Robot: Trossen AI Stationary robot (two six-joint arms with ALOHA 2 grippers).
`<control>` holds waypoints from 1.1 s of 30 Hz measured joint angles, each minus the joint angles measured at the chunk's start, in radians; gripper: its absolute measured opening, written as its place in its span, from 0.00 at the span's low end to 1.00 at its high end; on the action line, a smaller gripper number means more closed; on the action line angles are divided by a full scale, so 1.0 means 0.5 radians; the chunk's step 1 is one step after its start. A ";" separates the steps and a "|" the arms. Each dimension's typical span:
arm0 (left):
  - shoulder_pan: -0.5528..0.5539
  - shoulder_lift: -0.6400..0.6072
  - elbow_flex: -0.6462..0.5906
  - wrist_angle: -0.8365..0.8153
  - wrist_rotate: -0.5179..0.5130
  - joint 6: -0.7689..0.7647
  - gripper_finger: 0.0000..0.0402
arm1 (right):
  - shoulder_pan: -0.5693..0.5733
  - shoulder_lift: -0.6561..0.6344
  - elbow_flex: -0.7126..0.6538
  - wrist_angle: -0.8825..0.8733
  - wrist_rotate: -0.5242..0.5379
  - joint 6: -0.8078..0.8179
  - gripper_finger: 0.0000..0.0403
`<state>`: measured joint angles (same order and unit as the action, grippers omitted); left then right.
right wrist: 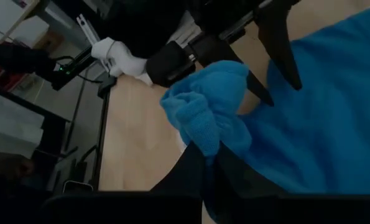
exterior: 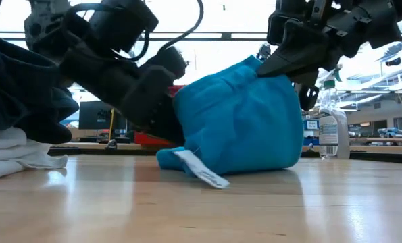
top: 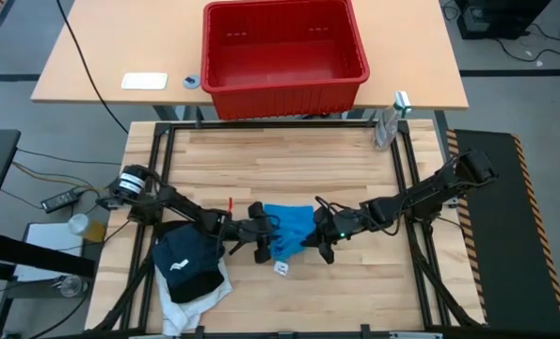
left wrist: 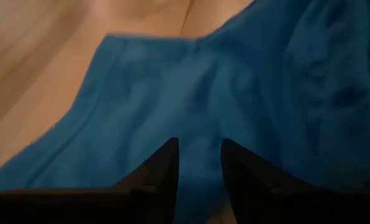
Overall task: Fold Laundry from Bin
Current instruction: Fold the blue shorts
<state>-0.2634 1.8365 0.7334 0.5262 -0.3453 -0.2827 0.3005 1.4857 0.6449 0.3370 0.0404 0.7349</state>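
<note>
Centrally on the tabletop (top: 289, 169), the small bright blue garment (top: 291, 231) sits bunched; right gripper (right wrist: 211, 163) fingers clamp one fold, left gripper (left wrist: 199, 163) fingers stand parted against its opposite edge.

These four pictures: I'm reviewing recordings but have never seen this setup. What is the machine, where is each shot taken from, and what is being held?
It is a robot with two dark jointed arms working at a wooden table. One picture looks straight down, one looks level across the tabletop, and two come from cameras on the arms' wrists.

Mid-table lies a small bright blue cloth garment. The right gripper is shut on a bunched fold of it. The left gripper is at its other side, fingers a little apart with blue cloth between them; whether it grips yet is unclear.

Beside the left arm lies a pile: a black garment on a large white one. The large red plastic bin stands on a separate table behind and looks empty.
</note>
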 joint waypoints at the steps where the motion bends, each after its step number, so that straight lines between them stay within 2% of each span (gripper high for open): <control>1: 0.005 0.025 0.000 0.076 0.003 0.037 0.30 | -0.005 0.000 0.000 -0.001 -0.009 0.002 0.04; 4: 0.018 0.083 0.023 0.152 0.054 0.076 0.30 | -0.009 0.002 0.000 0.001 -0.011 0.008 0.04; 8: 0.028 0.134 0.026 0.046 0.184 -0.042 0.30 | -0.003 0.002 0.000 0.011 0.072 0.031 0.04; 20: -0.086 0.140 0.027 0.058 0.201 -0.094 0.30 | -0.053 0.002 0.000 0.059 0.384 0.169 0.04; 27: -0.114 0.140 0.027 0.061 0.201 -0.094 0.30 | -0.171 0.007 0.000 -0.008 0.389 0.106 0.04; 33: -0.104 0.141 0.027 0.096 0.202 -0.084 0.30 | -0.256 0.168 0.001 0.064 0.296 0.095 0.04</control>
<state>-0.3157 1.9070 0.7467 0.5740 -0.2442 -0.3247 0.1728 1.5694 0.6452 0.3690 0.1885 0.7823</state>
